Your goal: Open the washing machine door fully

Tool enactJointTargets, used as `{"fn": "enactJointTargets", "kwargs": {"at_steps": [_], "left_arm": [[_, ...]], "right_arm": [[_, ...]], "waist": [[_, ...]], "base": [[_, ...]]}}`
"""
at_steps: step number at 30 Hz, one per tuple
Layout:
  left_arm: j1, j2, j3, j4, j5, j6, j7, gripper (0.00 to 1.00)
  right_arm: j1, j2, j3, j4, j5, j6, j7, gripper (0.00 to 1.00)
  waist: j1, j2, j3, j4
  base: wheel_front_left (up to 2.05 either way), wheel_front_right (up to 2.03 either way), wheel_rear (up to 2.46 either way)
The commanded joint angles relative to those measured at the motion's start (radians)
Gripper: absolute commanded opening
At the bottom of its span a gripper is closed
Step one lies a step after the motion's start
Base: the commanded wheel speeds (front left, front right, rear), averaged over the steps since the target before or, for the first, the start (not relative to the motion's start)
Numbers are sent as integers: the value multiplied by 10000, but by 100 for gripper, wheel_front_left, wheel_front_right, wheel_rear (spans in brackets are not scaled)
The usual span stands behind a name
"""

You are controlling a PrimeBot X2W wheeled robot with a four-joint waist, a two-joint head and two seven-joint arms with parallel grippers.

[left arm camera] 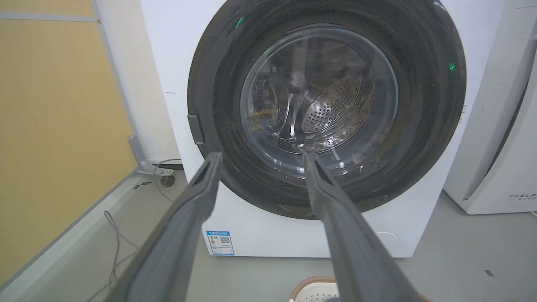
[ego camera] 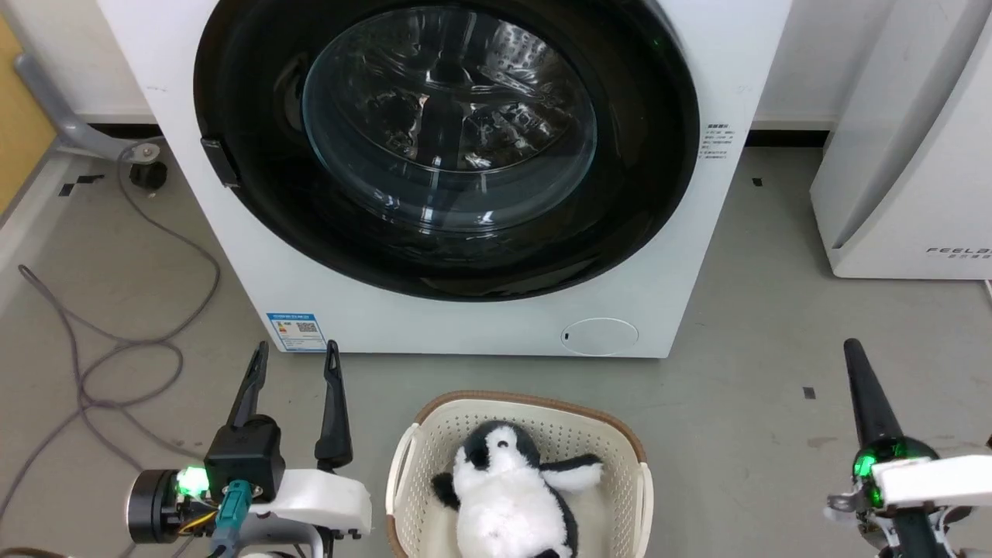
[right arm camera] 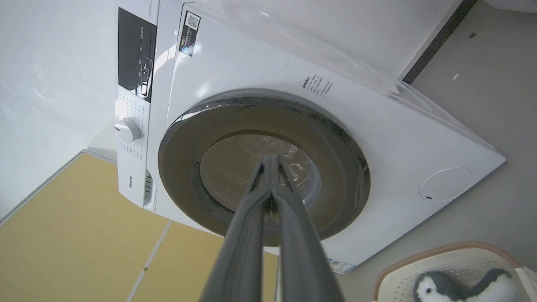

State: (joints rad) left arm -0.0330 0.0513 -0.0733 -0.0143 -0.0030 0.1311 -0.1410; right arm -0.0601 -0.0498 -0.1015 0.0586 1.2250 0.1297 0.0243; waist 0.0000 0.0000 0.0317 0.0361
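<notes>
Your head cam looks down at the washing machine door (ego camera: 449, 139), 12 o'clock, close. Left wrist faces it straight on; right wrist views it rolled sideways. All share door and basket (ego camera: 527, 401).

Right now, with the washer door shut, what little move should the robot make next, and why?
Probably raise the open left gripper toward the small tab on the left rim of the washing machine door: it sits closed, that gripper hangs low, clear of it, and the tab looks graspable.
</notes>
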Motion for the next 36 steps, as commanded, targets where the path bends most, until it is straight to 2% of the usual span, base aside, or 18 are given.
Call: {"fn": "enactJointTargets", "kwargs": {"at_steps": [1, 12, 21, 33, 34, 36], "left_arm": [[-175, 42, -22, -68, -15, 74, -90, 100], [-463, 98, -146, -189, 13, 294, -319, 100], [-967, 111, -296, -330, 31, 531, -507, 100], [-1732, 99, -615, -540, 25, 858, -757, 100], [-1901, 94, -688, -574, 12, 961, -820, 100], [-1998, 89, -752, -595, 3, 1028, -862, 100]], "right_arm": [[-167, -3, -114, 113, 405, 6, 86, 0], [-1709, -88, -1183, 1408, 1614, 7, 1030, 0], [-3567, -725, -1826, 2665, 2641, 8, 1542, 0], [-6646, -1709, -1693, 4249, 3343, 8, 1842, 0], [-7404, -1888, -1521, 4572, 3488, 9, 2016, 0], [-7861, -2000, -1418, 4804, 3589, 9, 2123, 0]], "waist": [[0, 0, 27, 19], [0, 0, 584, 168], [0, 0, 1373, 463], [0, 0, 2800, 962], [0, 0, 3110, 1102], [0, 0, 3280, 1200]], "base": [[0, 0, 0], [0, 0, 0], [0, 0, 0], [0, 0, 0], [0, 0, 0], [0, 0, 0]]}}
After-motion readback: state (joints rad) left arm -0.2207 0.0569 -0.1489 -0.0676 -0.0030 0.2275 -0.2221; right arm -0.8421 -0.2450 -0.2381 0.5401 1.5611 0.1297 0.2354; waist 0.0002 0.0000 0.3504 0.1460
